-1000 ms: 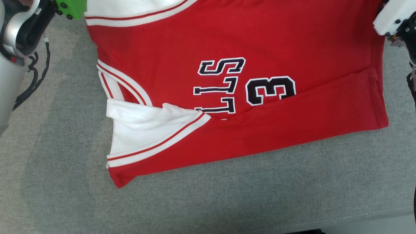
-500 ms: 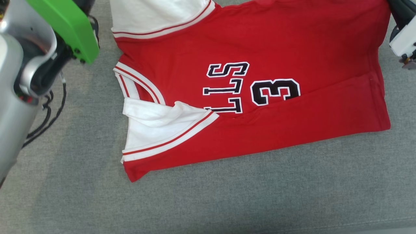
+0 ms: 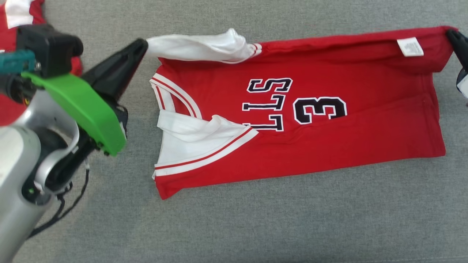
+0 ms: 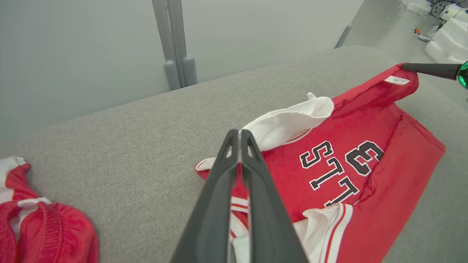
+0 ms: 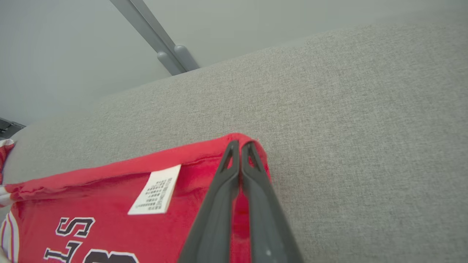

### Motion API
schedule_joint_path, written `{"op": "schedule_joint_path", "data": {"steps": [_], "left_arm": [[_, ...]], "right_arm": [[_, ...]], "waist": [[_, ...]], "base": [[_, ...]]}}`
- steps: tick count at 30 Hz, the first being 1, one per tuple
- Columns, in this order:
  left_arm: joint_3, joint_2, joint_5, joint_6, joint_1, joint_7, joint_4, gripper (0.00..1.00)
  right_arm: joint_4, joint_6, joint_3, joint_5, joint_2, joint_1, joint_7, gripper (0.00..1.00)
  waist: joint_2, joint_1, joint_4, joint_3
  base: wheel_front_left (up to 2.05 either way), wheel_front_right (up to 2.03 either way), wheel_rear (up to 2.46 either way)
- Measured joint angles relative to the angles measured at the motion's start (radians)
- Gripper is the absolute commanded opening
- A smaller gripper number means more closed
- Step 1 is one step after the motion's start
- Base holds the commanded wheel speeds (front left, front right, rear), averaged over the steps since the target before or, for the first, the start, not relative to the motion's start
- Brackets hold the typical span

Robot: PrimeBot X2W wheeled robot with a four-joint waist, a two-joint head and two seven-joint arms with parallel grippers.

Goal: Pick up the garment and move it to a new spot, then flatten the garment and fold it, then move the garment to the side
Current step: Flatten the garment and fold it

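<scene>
The fold is in hand, judging from how the cloth lies. The red fabric basketball jersey with white trim and black lettering [image 3: 329, 135] is spread lengthwise across the middle of the grey fabric-covered counter [image 3: 256, 226]. Its neck end points left and its hem end points right. The near long edge is already turned over onto the body and partly covers the lettering.

Both tools are pinched shut on the far long edge. The left tool [image 3: 142, 44] grips the white shoulder panel [image 3: 197, 45] at the far left corner, and the left wrist view shows its two fingers pressed together on that cloth. The right tool [image 3: 451, 34] grips the far right hem corner, just beside the white sewn-in label [image 3: 410, 46]. The right wrist view shows red fabric caught between its closed fingers [image 5: 252, 204]. The edge between the two grips is raised off the counter and pulled fairly taut, and the white panel is bunched near the left grip.

A second crumpled red and white garment [image 4: 44, 226] lies at the far left, well apart from the jersey.

The next move is probably to bring both corners toward the near side together, at even height. That would lay the far strip over the body to meet the near fold. Uneven travel could skew the fold, and the bunched white panel may need smoothing after release.
</scene>
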Motion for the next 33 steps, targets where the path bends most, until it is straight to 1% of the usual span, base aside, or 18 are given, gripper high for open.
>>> {"op": "schedule_joint_path", "data": {"steps": [4, 10, 21, 27, 31, 33], "left_arm": [[0.001, 0.021, -0.014, 0.037, 0.083, -0.019, -0.088, 0.0], [-0.008, 0.039, -0.019, 0.078, 0.182, -0.048, -0.178, 0.0], [-0.015, 0.067, -0.022, 0.117, 0.297, -0.096, -0.254, 0.0], [-0.043, 0.061, -0.028, 0.125, 0.36, -0.122, -0.232, 0.0], [-0.07, 0.041, -0.031, 0.112, 0.386, -0.131, -0.185, 0.0], [-0.082, 0.023, -0.03, 0.107, 0.389, -0.136, -0.167, 0.0]], "right_arm": [[-0.002, 0.0, -0.013, 0.01, -0.011, 0.044, 0.008, 0.0], [-0.025, 0.0, -0.037, 0.035, -0.028, 0.111, 0.022, 0.0], [-0.108, 0.0, -0.082, 0.06, -0.036, 0.237, 0.058, 0.0], [-0.121, 0.0, -0.084, 0.053, -0.031, 0.286, 0.067, 0.0], [-0.105, 0.0, -0.082, 0.046, -0.019, 0.287, 0.068, 0.0], [-0.091, 0.0, -0.079, 0.04, -0.016, 0.287, 0.075, 0.02]], "waist": [[0.0, 0.0, 0.012, -0.008], [0.0, 0.0, 0.029, -0.015], [0.0, 0.0, 0.045, -0.02], [0.0, 0.0, 0.051, -0.02], [0.0, 0.0, 0.056, -0.015], [0.0, 0.0, 0.058, -0.014]], "base": [[0.0, 0.0, 0.0], [0.0, 0.0, 0.0], [0.0, 0.0, 0.0], [0.0, 0.0, 0.0], [0.0, 0.0, 0.0], [0.0, 0.0, 0.0]]}}
